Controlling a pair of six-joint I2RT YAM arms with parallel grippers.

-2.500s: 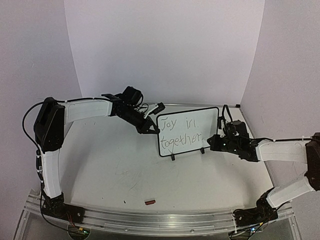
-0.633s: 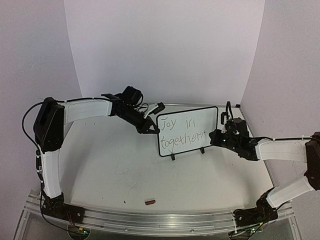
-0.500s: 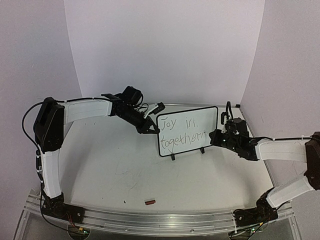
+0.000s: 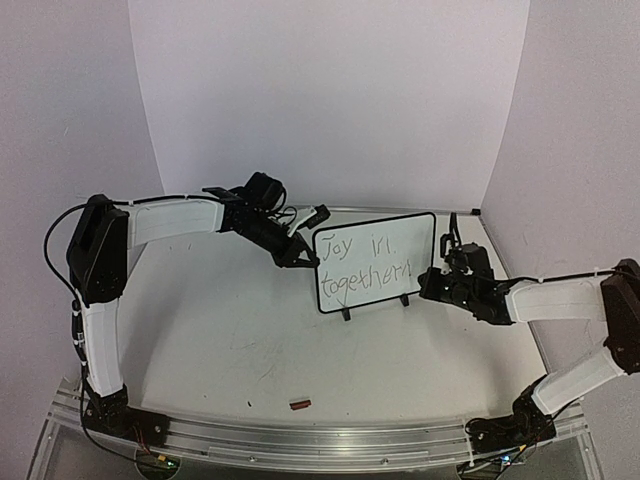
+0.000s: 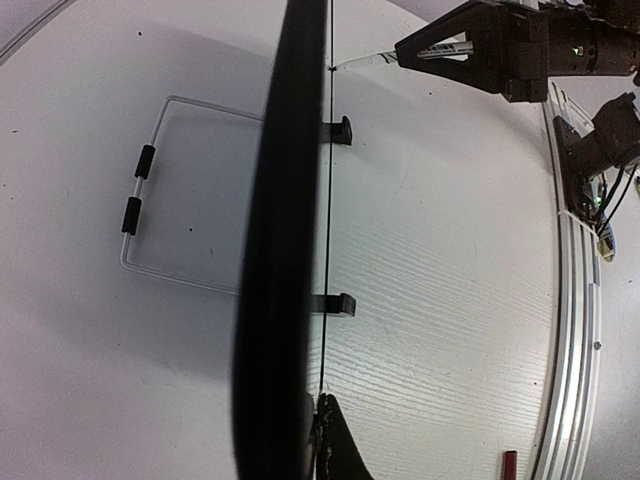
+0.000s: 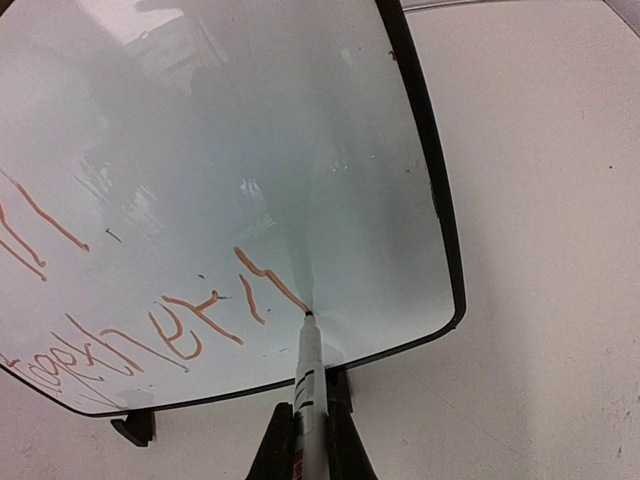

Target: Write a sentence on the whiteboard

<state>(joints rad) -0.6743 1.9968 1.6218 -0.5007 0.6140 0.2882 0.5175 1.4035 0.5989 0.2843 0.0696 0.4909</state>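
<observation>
At the far left, our left arm reached across the table (image 4: pixel 220 340) so that the left gripper (image 4: pixel 303 257) met the near left edge of the whiteboard (image 4: pixel 420 238). From the left wrist camera we saw the board edge-on, running straight up between the fingers. The jaws were closed down on that edge, which we took to be a steadying grip, so the light board would not slide or tip under the pen's pressure. Behind the board a thin wire frame (image 5: pixel 170 190) rested on the table, joined to its back as a support. A small red piece (image 4: pixel 300 404) lay near the front rail, well clear of both arms.

The whiteboard stood upright on its two black feet (image 4: pixel 345 314) toward the back right of the table, its face turned to the right arm. The sentence (image 4: pixel 365 275) ran in two lines, "Joy in" above and "togethern" or thereabouts below, so we judged the last word unfinished.

To the right, the marker (image 6: pixel 309 370) pointed up at the board, its tip touching the surface at the foot of the latest stroke, near the lower right corner. The right gripper (image 6: pixel 307 452) was pinched tight around the marker's barrel, low on the shaft, presumably to keep the tip stiff. Little bare space remained before the black border, so the remaining letters would need to be small.
</observation>
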